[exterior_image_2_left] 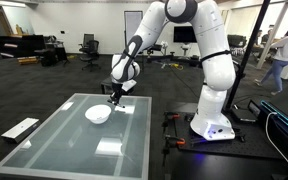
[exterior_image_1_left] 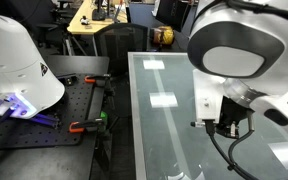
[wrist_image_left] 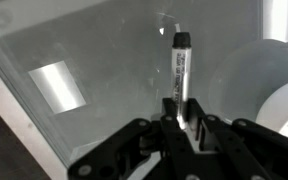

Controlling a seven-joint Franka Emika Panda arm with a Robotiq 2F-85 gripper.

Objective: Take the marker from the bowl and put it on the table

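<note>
My gripper [wrist_image_left: 181,118] is shut on the marker [wrist_image_left: 180,70], a thin pen with a black cap and a light printed barrel, which sticks out ahead of the jaws over the glass table [wrist_image_left: 104,50]. The white bowl [wrist_image_left: 269,85] lies just to the side of the marker in the wrist view. In an exterior view the gripper [exterior_image_2_left: 112,97] hangs just above and beside the bowl [exterior_image_2_left: 98,113] on the pale green table [exterior_image_2_left: 64,140]. In an exterior view [exterior_image_1_left: 222,125] the arm hides the bowl.
A dark perforated bench [exterior_image_1_left: 34,125] with orange-handled clamps [exterior_image_1_left: 84,126] and the robot base [exterior_image_1_left: 14,60] stands beside the table. A white keyboard-like item [exterior_image_2_left: 20,128] lies off the table's edge. A person [exterior_image_2_left: 280,55] stands far behind the robot.
</note>
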